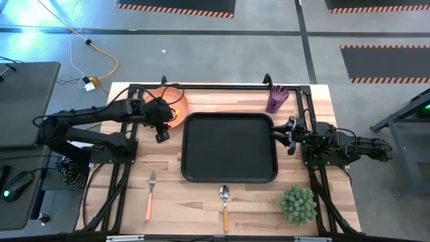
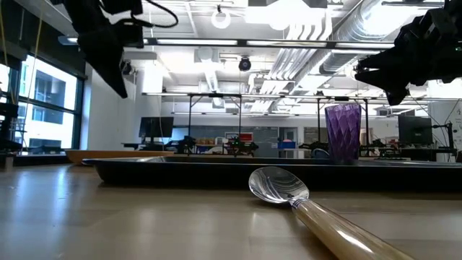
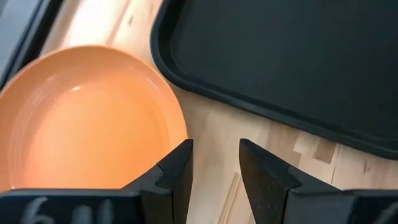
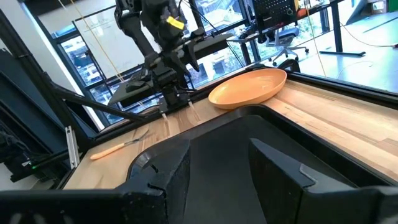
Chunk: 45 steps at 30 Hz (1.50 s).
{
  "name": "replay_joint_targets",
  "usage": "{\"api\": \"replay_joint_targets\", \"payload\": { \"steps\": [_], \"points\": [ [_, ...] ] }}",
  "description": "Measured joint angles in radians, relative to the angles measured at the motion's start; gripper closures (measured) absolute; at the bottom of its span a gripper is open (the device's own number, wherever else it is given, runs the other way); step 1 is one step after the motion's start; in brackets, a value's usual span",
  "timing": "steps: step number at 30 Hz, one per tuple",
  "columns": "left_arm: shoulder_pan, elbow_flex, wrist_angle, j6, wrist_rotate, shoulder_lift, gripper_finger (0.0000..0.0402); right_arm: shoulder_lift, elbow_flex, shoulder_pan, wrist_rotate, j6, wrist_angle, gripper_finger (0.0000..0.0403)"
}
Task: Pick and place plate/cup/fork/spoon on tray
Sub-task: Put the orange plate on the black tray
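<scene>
Overhead view first: a wooden table (image 1: 222,202) carries a black tray (image 1: 229,147) at its middle, with nothing lying in it. The orange plate (image 1: 173,101) sits on the wood just off the tray's far left corner. The purple cup (image 1: 276,99) stands upright near the tray's far right corner, on the table. The fork (image 1: 150,195) lies on the wood near the front, left of the tray, and the spoon (image 1: 225,204) lies just in front of the tray's front edge. A small green plant (image 1: 297,204) sits at the front right. The left gripper (image 1: 162,133) hangs between plate and tray, beside the plate's near rim. The right gripper (image 1: 285,134) waits at the tray's right edge.

Table-level view: the spoon's bowl (image 2: 278,185) fills the foreground, with the tray's rim (image 2: 180,170) behind it and the cup (image 2: 342,133) standing beyond. Both arms show as dark shapes high up.

Left wrist view: the two dark fingers (image 3: 173,174) stand a little apart with nothing between them, above bare wood, with the plate (image 3: 87,118) beside one finger and the tray (image 3: 286,62) beyond the other.

Right wrist view: the fingers (image 4: 168,168) are spread and hold nothing, over the tray (image 4: 249,124); the plate (image 4: 249,87), the fork (image 4: 118,147) and the left arm show farther off.
</scene>
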Motion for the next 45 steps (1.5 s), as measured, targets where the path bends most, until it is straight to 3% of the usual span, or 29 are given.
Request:
{"api": "replay_joint_targets", "payload": {
  "steps": [14,23,29,45],
  "points": [
    [0.063,0.0,0.047,-0.18,-0.003,0.24,0.0284,0.0,0.0,0.0,0.0,0.0,0.0,0.0249],
    [0.08,0.0,0.075,-0.194,-0.011,0.358,0.0284,0.0,0.0,0.0,0.0,0.0,0.0,0.0249],
    [0.08,0.0,0.078,-0.202,-0.078,0.392,0.0284,0.0,0.0,0.0,0.0,0.0,0.0,0.0249],
    [0.09,0.0,0.11,-0.134,-0.056,0.424,0.0284,0.0,0.0,0.0,0.0,0.0,0.0,0.0249]
  ]
}}
